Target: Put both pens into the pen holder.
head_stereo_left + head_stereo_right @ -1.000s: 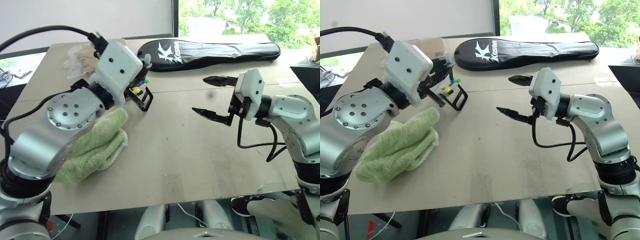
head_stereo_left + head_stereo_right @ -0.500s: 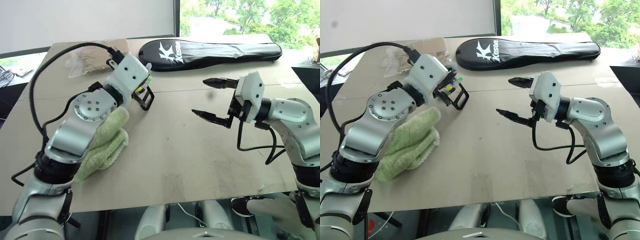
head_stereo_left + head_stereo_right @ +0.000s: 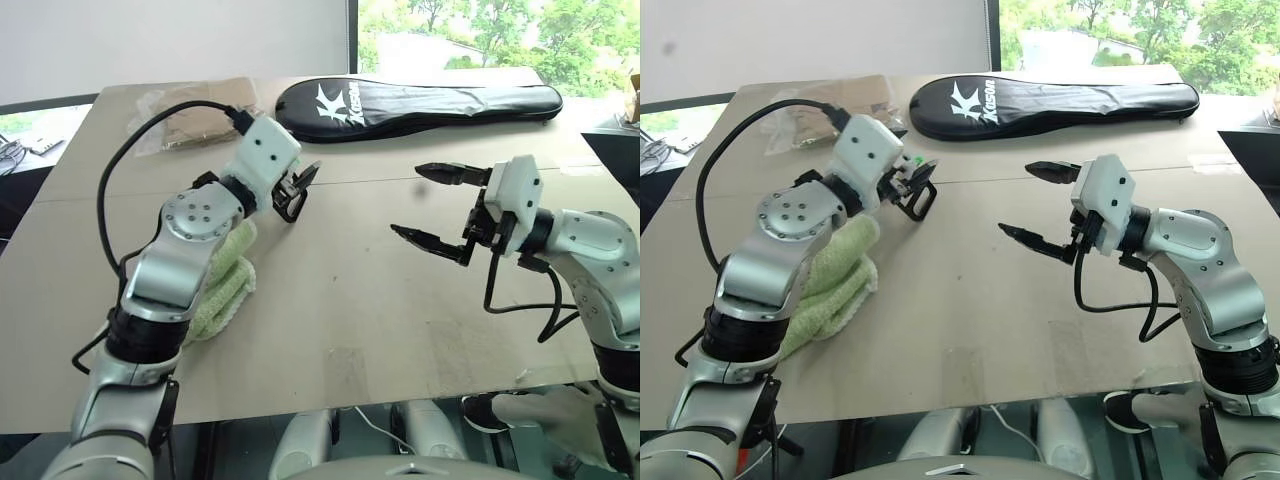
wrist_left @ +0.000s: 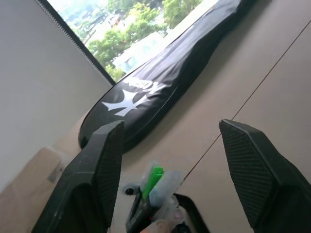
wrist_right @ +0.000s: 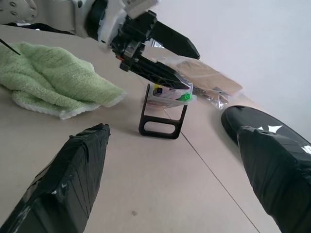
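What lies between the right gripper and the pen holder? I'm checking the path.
Bare tabletop only, as the right eye view shows, between right gripper and pen holder.

This looks like an office or lab room. A broad, plain brown desk [image 3: 400, 330] stands by a large window [image 3: 480, 30] with green trees outside, next to a blank pale wall [image 3: 170, 40]. Cables [image 3: 15, 152] lie on a neighbouring surface at the left edge, and a black racket bag [image 3: 420, 100] rests on the desk's far side.
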Robot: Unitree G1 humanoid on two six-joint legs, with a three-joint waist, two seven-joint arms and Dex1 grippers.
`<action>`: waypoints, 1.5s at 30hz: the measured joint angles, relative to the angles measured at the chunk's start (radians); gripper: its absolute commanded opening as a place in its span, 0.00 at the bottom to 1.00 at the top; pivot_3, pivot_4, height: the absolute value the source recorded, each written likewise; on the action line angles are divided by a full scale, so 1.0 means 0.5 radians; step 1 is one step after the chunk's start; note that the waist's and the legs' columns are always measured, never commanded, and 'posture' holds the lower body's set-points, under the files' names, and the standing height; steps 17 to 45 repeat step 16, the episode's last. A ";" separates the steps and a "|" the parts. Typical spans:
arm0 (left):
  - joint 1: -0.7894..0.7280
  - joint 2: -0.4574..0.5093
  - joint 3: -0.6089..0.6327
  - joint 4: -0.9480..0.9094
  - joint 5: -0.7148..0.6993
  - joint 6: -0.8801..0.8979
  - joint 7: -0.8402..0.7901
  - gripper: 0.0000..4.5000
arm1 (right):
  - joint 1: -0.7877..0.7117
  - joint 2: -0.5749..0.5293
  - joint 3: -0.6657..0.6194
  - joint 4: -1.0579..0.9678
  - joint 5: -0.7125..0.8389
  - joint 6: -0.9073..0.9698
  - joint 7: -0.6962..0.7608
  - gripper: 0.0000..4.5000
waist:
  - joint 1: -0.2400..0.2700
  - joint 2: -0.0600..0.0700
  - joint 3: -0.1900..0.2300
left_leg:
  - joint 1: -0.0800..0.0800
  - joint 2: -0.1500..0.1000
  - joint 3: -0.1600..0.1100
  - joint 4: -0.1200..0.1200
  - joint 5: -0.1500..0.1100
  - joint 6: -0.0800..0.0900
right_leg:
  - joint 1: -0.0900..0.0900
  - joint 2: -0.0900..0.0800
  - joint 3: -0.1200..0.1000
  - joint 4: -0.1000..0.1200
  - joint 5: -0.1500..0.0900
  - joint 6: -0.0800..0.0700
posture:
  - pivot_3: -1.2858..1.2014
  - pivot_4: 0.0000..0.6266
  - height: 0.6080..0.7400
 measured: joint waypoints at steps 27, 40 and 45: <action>1.196 -0.108 0.650 -0.743 -0.989 0.547 -0.109 0.65 | 0.893 -0.281 -0.382 0.130 -0.194 -0.140 -0.025 1.00 | 0.017 0.001 -0.001 | 0.010 0.002 0.004 0.000 0.000 0.000 | 0.010 0.001 0.008 0.001 0.000 0.000 | 0.52 0.24 1.00; 1.196 -0.108 0.650 -0.743 -0.989 0.547 -0.109 0.65 | 0.893 -0.281 -0.382 0.130 -0.194 -0.140 -0.025 1.00 | 0.017 0.001 -0.001 | 0.010 0.002 0.004 0.000 0.000 0.000 | 0.010 0.001 0.008 0.001 0.000 0.000 | 0.52 0.24 1.00; 1.196 -0.108 0.650 -0.743 -0.989 0.547 -0.109 0.65 | 0.893 -0.281 -0.382 0.130 -0.194 -0.140 -0.025 1.00 | 0.017 0.001 -0.001 | 0.010 0.002 0.004 0.000 0.000 0.000 | 0.010 0.001 0.008 0.001 0.000 0.000 | 0.52 0.24 1.00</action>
